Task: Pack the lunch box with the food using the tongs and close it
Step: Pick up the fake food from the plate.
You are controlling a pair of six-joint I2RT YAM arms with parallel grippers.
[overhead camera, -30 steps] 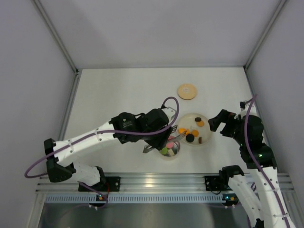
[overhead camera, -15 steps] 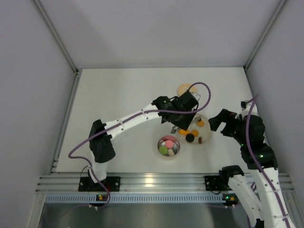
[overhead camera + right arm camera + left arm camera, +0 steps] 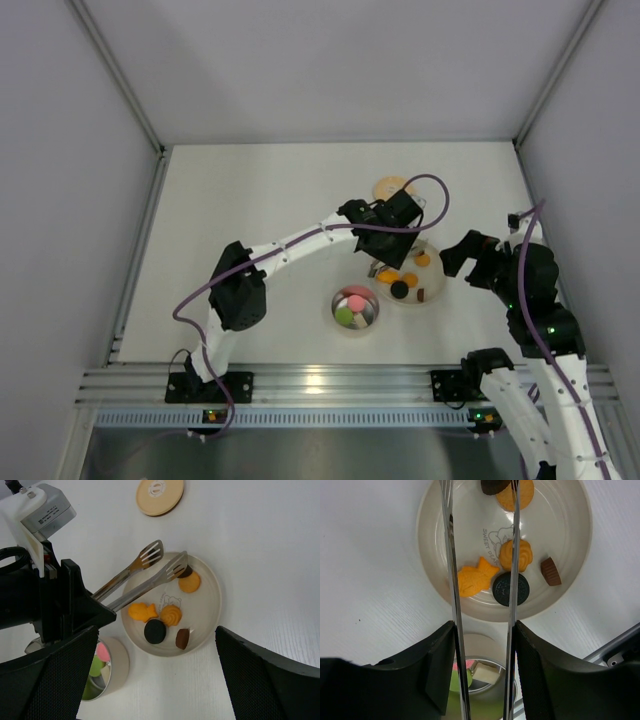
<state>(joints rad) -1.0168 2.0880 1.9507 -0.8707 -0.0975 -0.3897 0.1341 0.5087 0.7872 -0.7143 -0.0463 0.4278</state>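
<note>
Plate (image 3: 438, 268): pale cream and round, lying flat on the white table (image 3: 250, 200).
Food on the plate:
- An orange fish-shaped biscuit (image 3: 472, 577) lies toward the plate's left.
- An orange swirl (image 3: 516, 555) lies near the plate's middle.
- A black round biscuit (image 3: 511, 588) touches the swirl, on the side toward the plate's near rim.
- A brown piece (image 3: 550, 571) lies at the plate's right.
- A round orange biscuit (image 3: 189, 582) lies in the plate's far part, with a dark piece (image 3: 186, 571) against it.

Lunch box (image 3: 117, 662): a steel container, uncovered, just beside the plate's near-left rim. Pink, green and cream pieces lie inside.
Lid (image 3: 159, 490): tan wood, flat on the table beyond the plate's far rim and well apart from it.
Tongs (image 3: 140, 575): they slant over the plate from its left rim toward its far part, with the two arms apart. One tip is over the dark piece and the other is over the far rim. I cannot tell whether either tip touches food.
Left gripper (image 3: 385, 243): it is above the plate's left rim. Its black fingers (image 3: 437, 665) are clamped on the outsides of the tongs' arms.
Right gripper (image 3: 452, 258): it is just off the plate's right rim, with fingers spread wide and pointing toward the plate.
</note>
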